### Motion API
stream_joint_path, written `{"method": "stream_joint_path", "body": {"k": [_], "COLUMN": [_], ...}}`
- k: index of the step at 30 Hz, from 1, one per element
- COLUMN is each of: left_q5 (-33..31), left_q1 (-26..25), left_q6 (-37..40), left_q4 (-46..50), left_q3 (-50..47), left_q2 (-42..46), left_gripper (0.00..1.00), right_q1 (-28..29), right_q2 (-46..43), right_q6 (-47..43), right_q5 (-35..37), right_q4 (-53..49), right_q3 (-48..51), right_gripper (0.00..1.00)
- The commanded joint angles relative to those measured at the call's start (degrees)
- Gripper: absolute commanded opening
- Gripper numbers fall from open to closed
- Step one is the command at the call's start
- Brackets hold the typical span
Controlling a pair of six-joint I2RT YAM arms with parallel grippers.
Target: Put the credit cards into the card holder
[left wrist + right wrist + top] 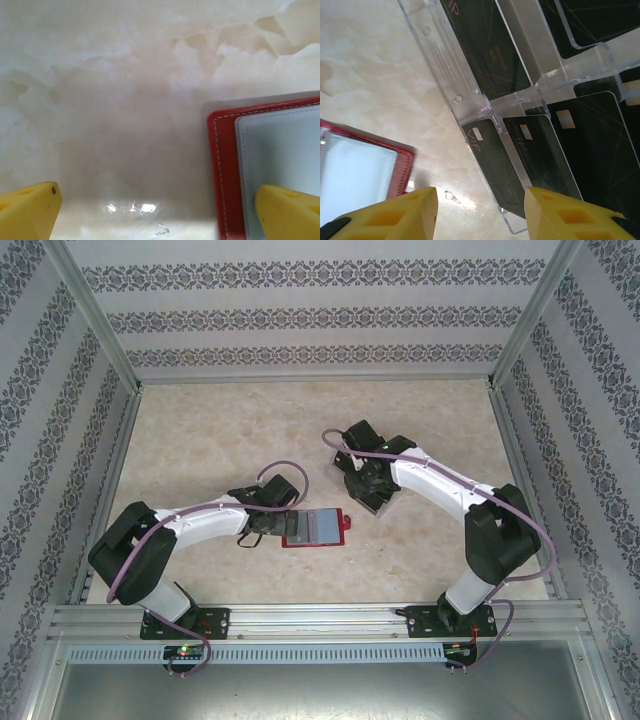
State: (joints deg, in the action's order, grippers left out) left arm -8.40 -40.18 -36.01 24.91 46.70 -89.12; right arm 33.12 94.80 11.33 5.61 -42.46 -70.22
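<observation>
The card holder (315, 527) lies open on the tabletop (200, 430), approx. midway between the left & right edges, closer to the near edge. Left tool (157, 215) is wide open and holds nothing; one finger (287, 212) is over the grey pocket sleeve (280, 150) at the holder's left end. Right tool (480, 215) has its jaws apart w/ nothing gripped, above the clear tray (445, 57). The black credit cards (542, 155) lie in this tray, near the holder's far right corner, not touching it.

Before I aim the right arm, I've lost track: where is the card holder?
In the top view, the card holder lies open just right of the left gripper.
</observation>
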Motion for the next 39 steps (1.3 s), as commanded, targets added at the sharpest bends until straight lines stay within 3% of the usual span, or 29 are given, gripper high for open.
{"method": "stream_joint_path", "body": {"k": [1, 13, 24, 27, 35, 39], "left_q5": [-1.96, -1.81, -1.66, -1.64, -1.53, -1.45], "left_q1": [-0.71, -0.69, -0.69, -0.69, -0.69, -0.71], "left_q6": [-0.59, -0.90, -1.04, -1.08, -0.97, -1.08], "left_q4": [1.64, 1.38, 1.13, 1.11, 1.24, 1.22], "left_q3": [-0.72, -1.20, -1.35, -1.30, -1.24, -1.36], "left_q2": [-0.79, -0.81, -0.98, -0.99, -1.05, -1.06], "left_gripper": [1.00, 1.00, 1.00, 1.00, 1.00, 1.00], "right_q1": [-0.34, -0.69, -0.66, -0.52, -0.08, -0.08], "right_q2": [1.67, 4.99, 2.44, 0.94, -3.94, -4.00], "right_q6": [-1.88, -2.01, -0.80, -0.22, 0.81, -0.01], "right_q5": [3.14, 3.13, -2.29, -3.59, -6.38, -3.50], "right_q4": [-0.98, 0.97, 1.56, 1.48, 0.56, -0.62], "right_q3": [1.36, 3.64, 5.32, 5.58, 4.10, 2.61], "right_gripper": [0.49, 0.48, 0.27, 0.25, 0.26, 0.32]}}
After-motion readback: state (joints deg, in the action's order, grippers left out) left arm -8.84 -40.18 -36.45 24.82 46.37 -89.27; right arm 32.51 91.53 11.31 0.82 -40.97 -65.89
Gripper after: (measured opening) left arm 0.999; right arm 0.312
